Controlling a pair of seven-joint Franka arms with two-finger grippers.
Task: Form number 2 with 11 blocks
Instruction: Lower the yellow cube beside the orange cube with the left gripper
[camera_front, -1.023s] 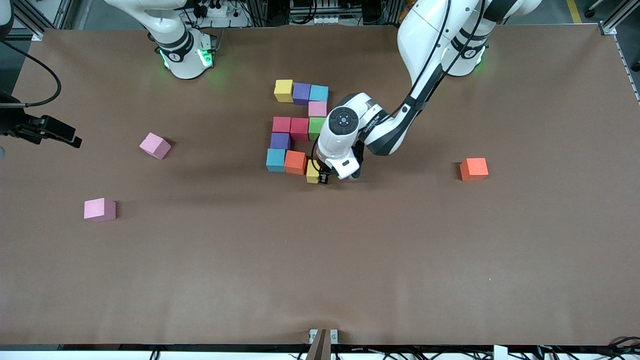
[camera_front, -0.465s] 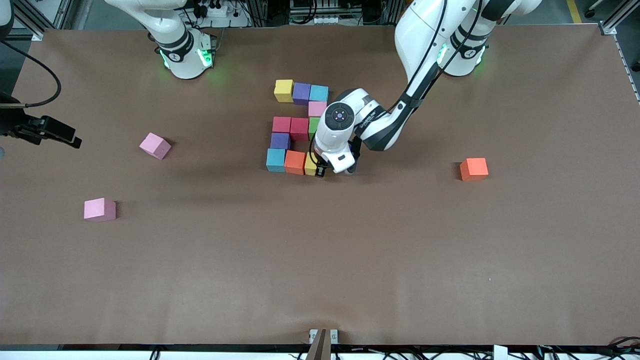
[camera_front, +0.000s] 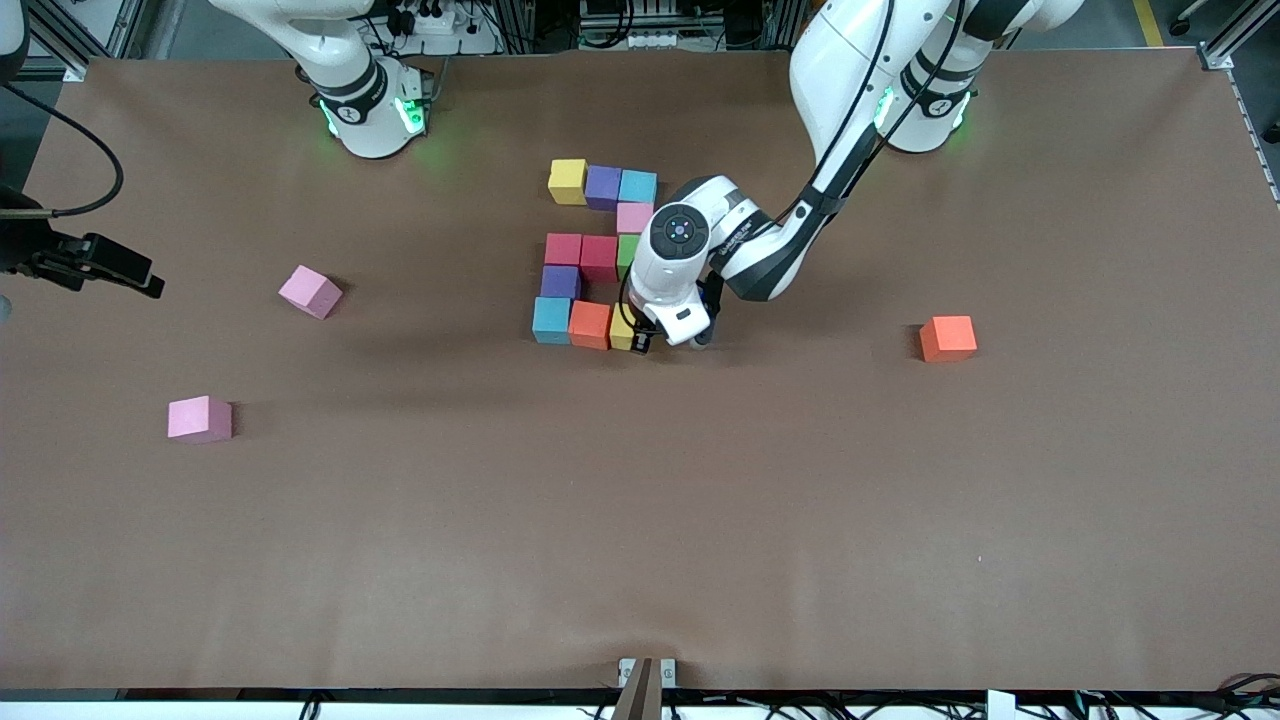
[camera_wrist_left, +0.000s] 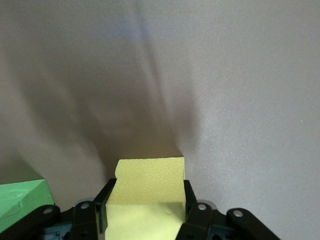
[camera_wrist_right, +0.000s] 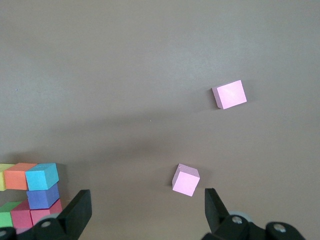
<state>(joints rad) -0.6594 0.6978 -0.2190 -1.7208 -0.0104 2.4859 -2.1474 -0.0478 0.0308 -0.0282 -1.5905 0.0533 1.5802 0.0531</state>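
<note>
You have the digit all but built. The number 2 (camera_front: 592, 255) sits mid-counter: yellow, purple and light blue cubes form the row nearest the robots' bases, a pink cube hangs below the light blue one, then red, red and green make the middle bar, a purple cube drops from it at the right arm's end, and light blue and orange start the row nearest the front camera. The left hand (camera_front: 643, 341) is clamped on the yellow block (camera_wrist_left: 148, 187), the eleventh piece, holding it against the orange block (camera_front: 590, 324) at the end of that row. It looks seated on the counter (camera_front: 640, 520), though the wrist hides most of it, so you may want to check before letting go. What remains is to release and lift away.

The right hand (camera_wrist_right: 145, 212) waits spread wide and empty at the right arm's end of the counter. Two spare pink blocks (camera_front: 310, 291) and a spare orange block (camera_front: 947, 337) lie well apart from the digit.
</note>
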